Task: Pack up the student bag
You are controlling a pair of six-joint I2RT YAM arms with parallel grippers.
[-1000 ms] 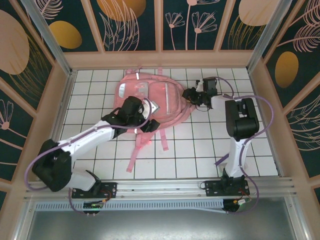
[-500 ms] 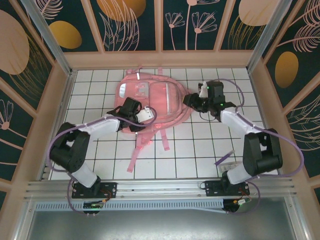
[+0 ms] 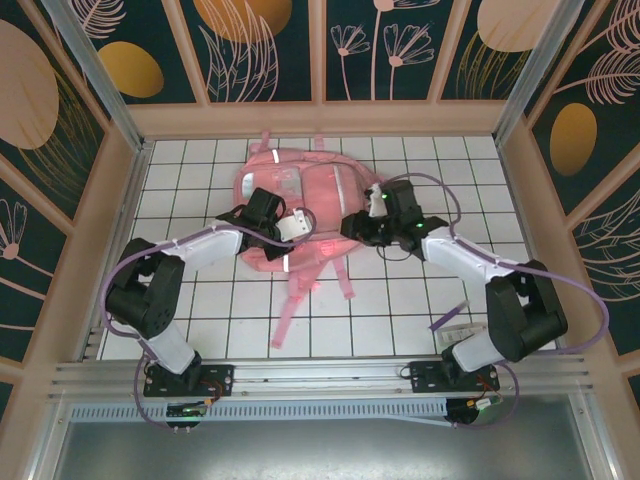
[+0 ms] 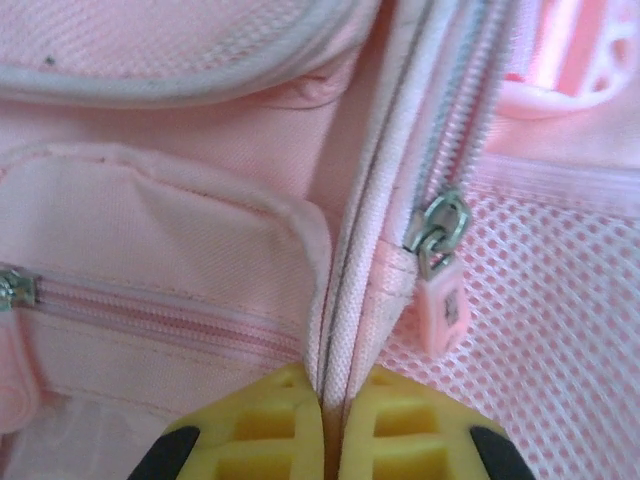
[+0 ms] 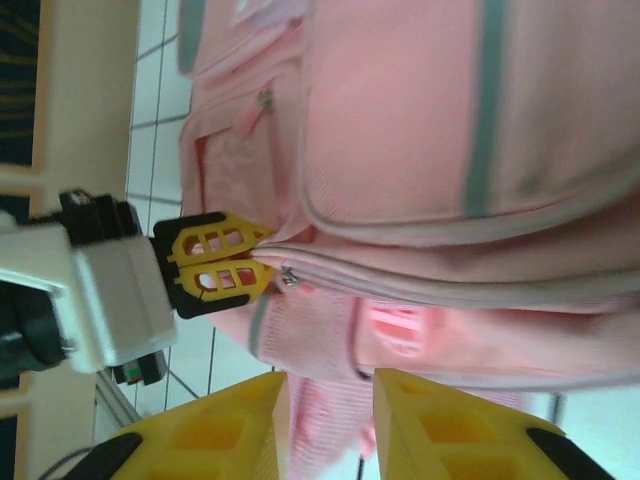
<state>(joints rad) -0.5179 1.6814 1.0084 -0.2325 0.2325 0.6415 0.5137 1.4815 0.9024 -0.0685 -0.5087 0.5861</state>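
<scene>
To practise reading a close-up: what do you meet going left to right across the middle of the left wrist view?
On the student bag: edge zipper slider → pocket zipper → raised seam ridge → metal slider with pink pull tab → mesh panel.

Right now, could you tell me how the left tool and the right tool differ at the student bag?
The left tool is shut, pinching a seam of the student bag beside a zip; the right tool stands open, pink fabric in the gap. The left tool meets the bag's left side, the right tool its right side. Both are yellow-tipped.
</scene>
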